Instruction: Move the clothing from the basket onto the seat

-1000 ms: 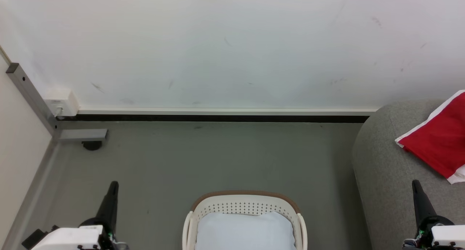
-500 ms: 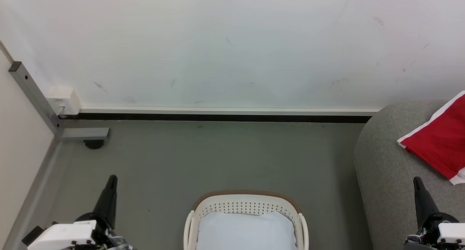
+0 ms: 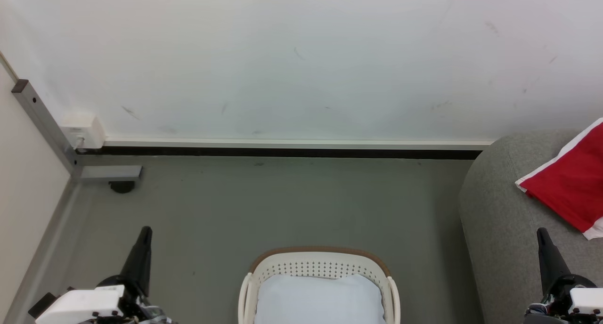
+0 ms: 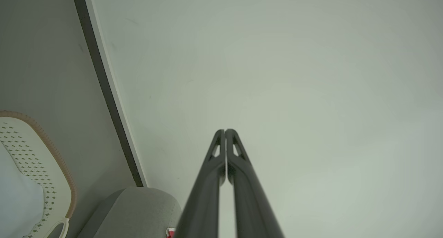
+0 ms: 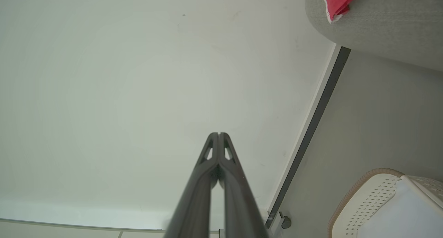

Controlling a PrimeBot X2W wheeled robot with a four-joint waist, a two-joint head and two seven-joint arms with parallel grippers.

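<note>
Now, from the head view, I see the basket (image 3: 320, 254) on the floor (image 3: 282, 201) at bottom centre. Inside it I see a white pad (image 3: 319, 298) and no red cloth, though its near half is cut off by the frame. The red clothing (image 3: 570, 187) lies on the grey seat (image 3: 499, 211) at the right edge, well apart from the basket. My left gripper (image 3: 145, 232) stands at lower left and my right gripper (image 3: 541, 233) at lower right. Both point forward, pinched closed and carrying nothing.

I judge the moving step done, or nearly so. The next move calls for tipping the head down to check the basket's hidden part, and parting the fingers if any red cloth remains there.

From the left wrist view, the left gripper (image 4: 225, 130) has its two fingers pressed together at the tips. They point at the bare wall (image 4: 294, 75) and touch nothing. The basket (image 4: 55, 158) sits at the left edge, with a corner of the seat (image 4: 138, 210) below.

From the right wrist view, the right gripper (image 5: 218, 134) is likewise clenched and empty. The clothing (image 5: 337, 2) rests on the seat (image 5: 380, 27) at top right, and the basket (image 5: 363, 193) sits at bottom right.
</note>
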